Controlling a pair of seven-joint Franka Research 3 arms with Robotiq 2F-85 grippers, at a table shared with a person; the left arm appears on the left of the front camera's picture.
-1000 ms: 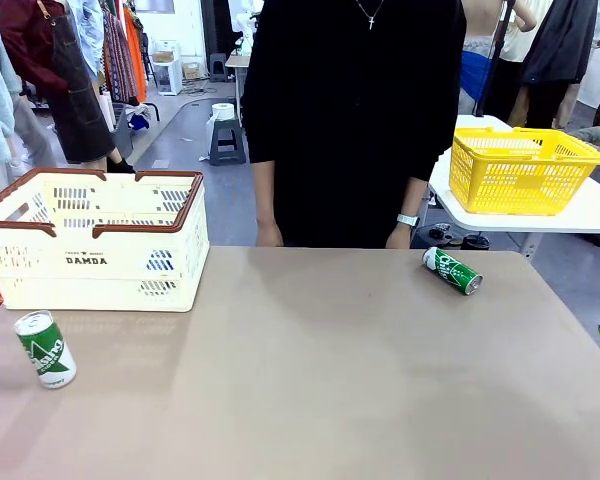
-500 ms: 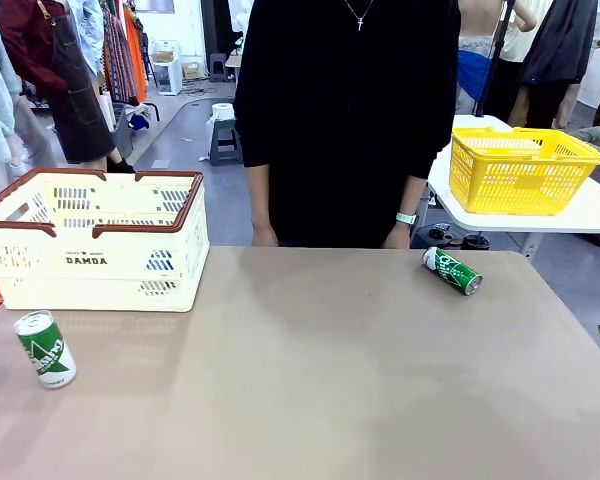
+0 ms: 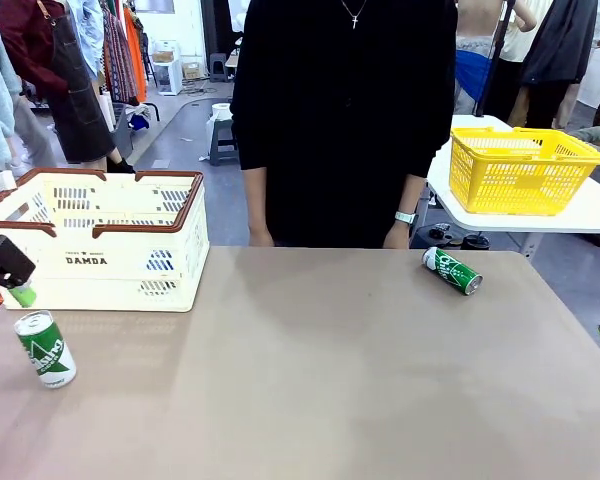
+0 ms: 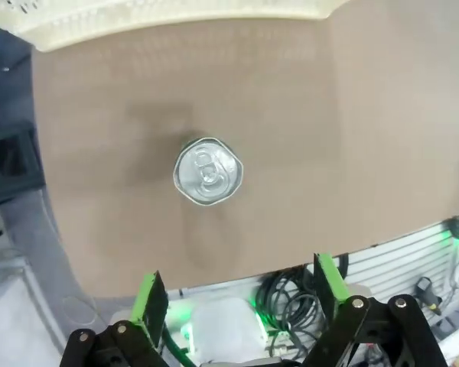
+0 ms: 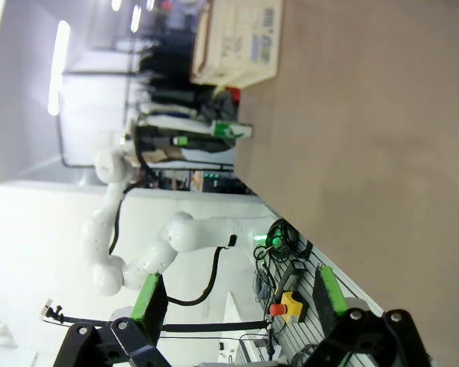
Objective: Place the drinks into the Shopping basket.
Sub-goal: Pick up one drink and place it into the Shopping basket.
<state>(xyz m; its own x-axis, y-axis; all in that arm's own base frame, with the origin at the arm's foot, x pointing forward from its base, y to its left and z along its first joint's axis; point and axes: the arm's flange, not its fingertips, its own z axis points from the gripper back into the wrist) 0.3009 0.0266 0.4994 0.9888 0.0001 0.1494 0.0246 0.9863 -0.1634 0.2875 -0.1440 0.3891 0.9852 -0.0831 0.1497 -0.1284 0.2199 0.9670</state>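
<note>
Newly, the left gripper [image 3: 16, 286] had entered at 9 o'clock, jaws wide and empty, poised over the upright green can [image 3: 45, 349] at 8 o'clock. Pickup appeared imminent. The DAMDA basket [image 3: 100, 285] stood at 10 o'clock, and the second green can [image 3: 452, 271] lay at 3 o'clock. The right gripper [image 5: 237, 283] was wide and empty.

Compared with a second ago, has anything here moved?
The left gripper has come in at the table's left edge and hangs open just above the upright can, holding nothing. The person shifted slightly to the left. Both that can and the lying can stayed where they were, and so did the basket.
</note>
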